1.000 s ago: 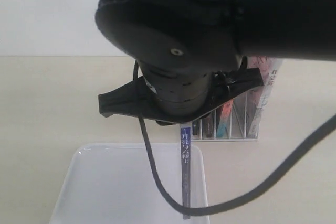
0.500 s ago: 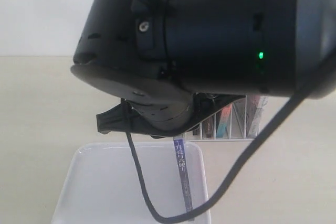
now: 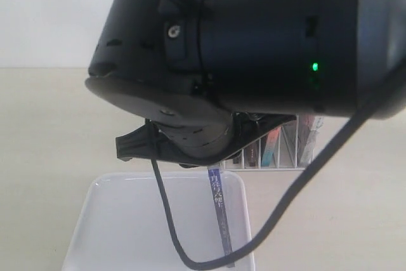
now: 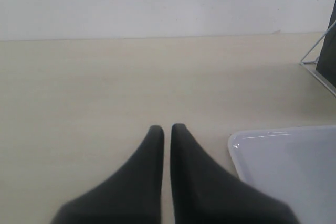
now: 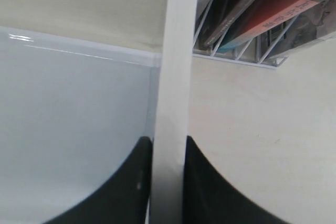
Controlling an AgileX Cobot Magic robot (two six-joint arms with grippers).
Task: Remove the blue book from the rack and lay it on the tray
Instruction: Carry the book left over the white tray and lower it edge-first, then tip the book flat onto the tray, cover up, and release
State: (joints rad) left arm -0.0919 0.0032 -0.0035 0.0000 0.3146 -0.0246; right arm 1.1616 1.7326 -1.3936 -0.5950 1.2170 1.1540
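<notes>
Blue book (image 3: 219, 217) out of the rack (image 3: 290, 150), held on edge over the right side of the tray (image 3: 127, 220), spine slightly tilted, pinched at its pale page edge by the right gripper (image 5: 168, 141). Rack just behind the tray, other books (image 5: 262, 14) in its slots. Left gripper (image 4: 167, 128) pressed together on nothing, over table (image 4: 79, 87) beside a tray corner.

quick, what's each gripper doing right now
left gripper: shut, holding nothing
right gripper: shut on the blue book
</notes>
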